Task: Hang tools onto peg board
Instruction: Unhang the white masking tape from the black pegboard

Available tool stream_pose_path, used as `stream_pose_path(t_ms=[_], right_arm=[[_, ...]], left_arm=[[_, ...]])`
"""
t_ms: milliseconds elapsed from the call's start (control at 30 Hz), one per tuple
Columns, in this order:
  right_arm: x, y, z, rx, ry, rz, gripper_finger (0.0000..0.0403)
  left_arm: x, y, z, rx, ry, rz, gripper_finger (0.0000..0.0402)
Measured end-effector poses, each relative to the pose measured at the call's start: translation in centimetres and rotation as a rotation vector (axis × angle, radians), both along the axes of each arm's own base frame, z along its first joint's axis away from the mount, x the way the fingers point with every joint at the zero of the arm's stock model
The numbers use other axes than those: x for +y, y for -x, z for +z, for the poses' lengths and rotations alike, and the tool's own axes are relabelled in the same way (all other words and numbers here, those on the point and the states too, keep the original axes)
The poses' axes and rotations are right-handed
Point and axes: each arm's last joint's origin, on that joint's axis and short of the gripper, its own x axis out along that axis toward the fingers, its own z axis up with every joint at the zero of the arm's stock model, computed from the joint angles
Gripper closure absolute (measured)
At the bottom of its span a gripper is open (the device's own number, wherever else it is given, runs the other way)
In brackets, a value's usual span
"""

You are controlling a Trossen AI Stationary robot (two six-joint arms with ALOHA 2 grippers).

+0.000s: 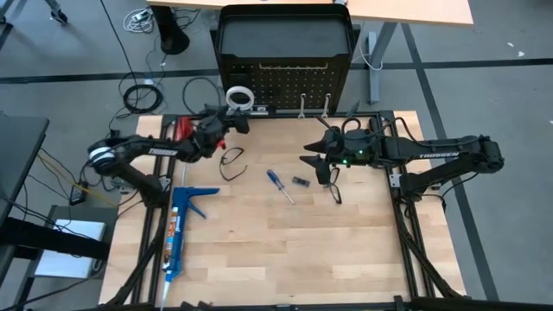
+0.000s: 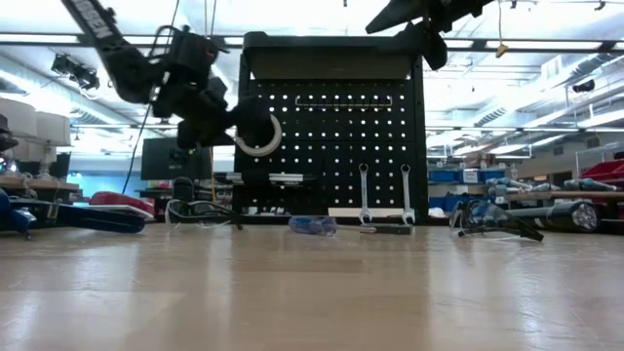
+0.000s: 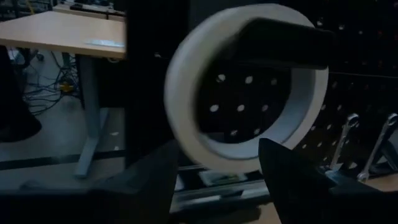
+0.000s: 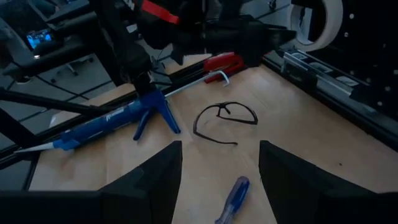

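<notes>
The white ring-shaped tape roll [image 3: 245,93] sits at the black perforated metal peg board [image 1: 285,82], apparently on a hook. The left gripper [image 3: 214,171] stands part open, holding nothing; it should back straight out without snagging the roll.

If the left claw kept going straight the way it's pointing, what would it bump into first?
Most likely the white tape roll, which sits just ahead of the left gripper between its open fingers. Right behind it is the peg board; how much gap is left is hard to judge.
</notes>
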Motion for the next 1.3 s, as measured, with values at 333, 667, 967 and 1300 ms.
stream_pose_path(t_ms=[333, 667, 967, 1300], right_arm=[[0.0, 0.0, 0.0, -0.007, -0.03, -0.009, 0.0188], [0.0, 0.0, 0.0, -0.012, -0.042, -0.014, 0.0188], [0.0, 0.0, 0.0, -0.01, -0.039, -0.013, 0.0188], [0.0, 0.0, 0.0, -0.01, -0.03, -0.011, 0.0188]], left_arm=[[2.1, -1.8, 0.4, -0.005, -0.008, 0.029, 0.0175], [1.9, -1.7, 0.8, 0.005, -0.009, 0.034, 0.0202], [0.4, -0.5, 1.8, 0.13, 0.063, 0.026, 0.0209], [1.1, 0.1, 1.2, 0.155, 0.098, 0.098, 0.0209]])
